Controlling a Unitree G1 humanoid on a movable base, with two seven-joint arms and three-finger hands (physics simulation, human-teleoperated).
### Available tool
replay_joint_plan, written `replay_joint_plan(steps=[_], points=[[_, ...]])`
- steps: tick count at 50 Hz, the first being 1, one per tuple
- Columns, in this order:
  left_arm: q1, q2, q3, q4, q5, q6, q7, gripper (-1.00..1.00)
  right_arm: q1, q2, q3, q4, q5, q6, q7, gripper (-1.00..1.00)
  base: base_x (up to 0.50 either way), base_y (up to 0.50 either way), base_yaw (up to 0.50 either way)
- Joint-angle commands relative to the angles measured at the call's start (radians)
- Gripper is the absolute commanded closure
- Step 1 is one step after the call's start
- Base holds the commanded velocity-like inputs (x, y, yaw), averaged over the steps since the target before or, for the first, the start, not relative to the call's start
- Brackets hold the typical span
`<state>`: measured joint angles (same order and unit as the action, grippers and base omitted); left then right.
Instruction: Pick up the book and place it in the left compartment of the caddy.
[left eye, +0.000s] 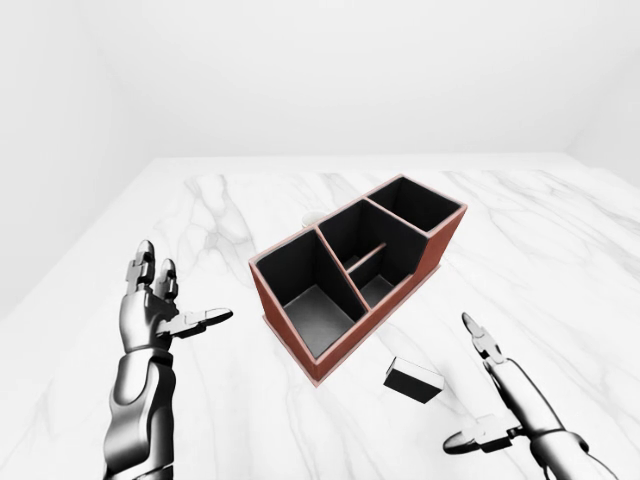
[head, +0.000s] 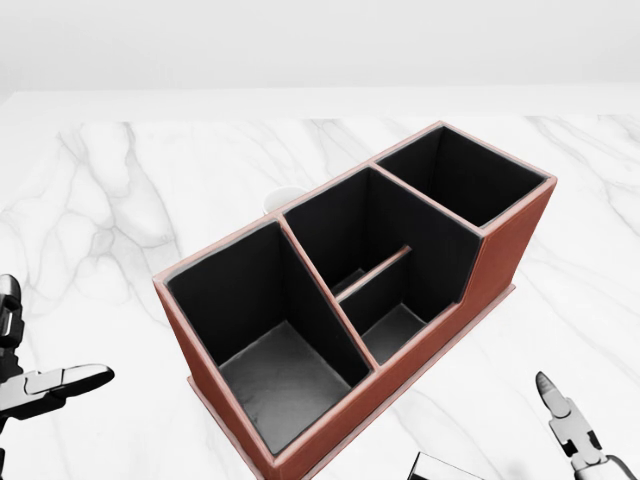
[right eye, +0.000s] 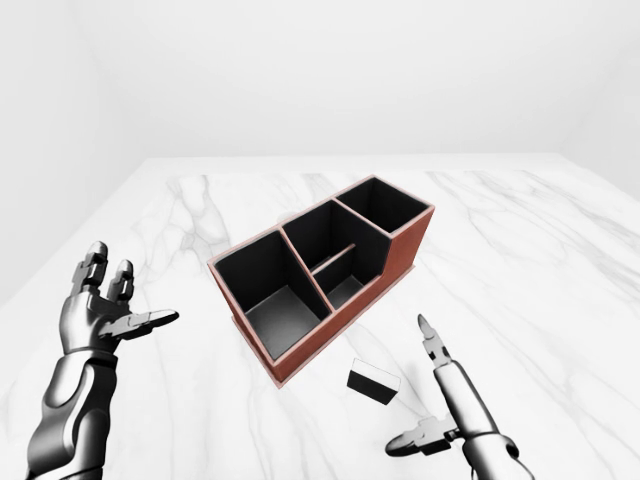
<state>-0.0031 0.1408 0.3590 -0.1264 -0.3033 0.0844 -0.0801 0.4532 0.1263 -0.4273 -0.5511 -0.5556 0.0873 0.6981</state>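
The red-brown caddy (left eye: 441, 243) with black insides stands slantwise on the white marble table. Its large left compartment (left eye: 316, 304) is empty. A small dark book (left eye: 413, 379) with a white page edge lies on the table just below the caddy's lower right side. My right hand (left eye: 462, 385) hovers open to the right of the book, one finger stretched up, thumb low, touching nothing. At the left of the view, well apart from the caddy, my left hand (left eye: 182, 293) is raised with its fingers spread open. The head view shows only a corner of the book (head: 440, 467).
A small white round thing (head: 283, 197) peeks out above the caddy's upper left wall, mostly hidden. The marble table (left eye: 560, 250) ends at a pale wall at the top and runs off at the left edge (left eye: 70, 270).
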Motion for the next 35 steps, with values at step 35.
replay_joint_plan(steps=[35], points=[[-0.004,0.002,-0.013,0.059,-0.002,-0.042,-0.007,-1.00,-0.083,-0.104,-0.015,0.235,0.047,0.000,-0.019,-1.00,0.00,0.00,0.00]])
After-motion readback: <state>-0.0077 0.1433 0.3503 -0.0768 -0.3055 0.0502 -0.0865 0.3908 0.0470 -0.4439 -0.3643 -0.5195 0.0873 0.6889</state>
